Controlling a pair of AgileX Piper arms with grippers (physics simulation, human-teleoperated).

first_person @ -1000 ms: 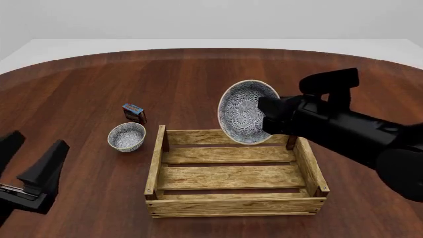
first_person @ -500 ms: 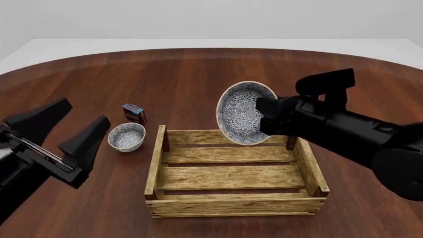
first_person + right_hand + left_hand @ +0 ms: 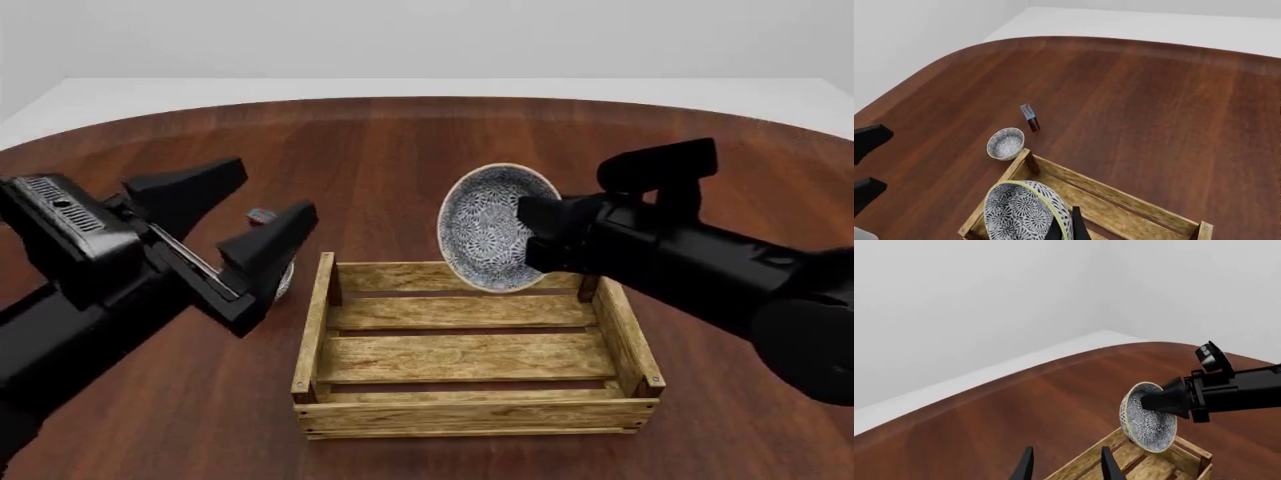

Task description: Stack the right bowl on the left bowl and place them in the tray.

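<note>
The right bowl (image 3: 491,226), blue-patterned with a pale rim, hangs tipped on its side over the far edge of the tray (image 3: 467,415). My right gripper (image 3: 537,232) is shut on its rim; the right wrist view shows the bowl (image 3: 1024,212) against the thin fingertips (image 3: 1077,227). The left bowl (image 3: 1006,143) stands upright on the table just off the tray's far left corner. From the front my left gripper (image 3: 278,188) hides most of it, leaving a sliver (image 3: 284,282). That gripper is open and holds nothing, raised above the table.
A small red-blue box (image 3: 1030,117) stands on the table just beyond the left bowl. The tray (image 3: 1121,200) has nothing inside it. The left wrist view looks across the table at the right arm (image 3: 1234,387) and the held bowl (image 3: 1147,420).
My left arm has risen and swung right and forward, and now covers the left bowl in the front view. The right arm and its bowl have barely moved.
</note>
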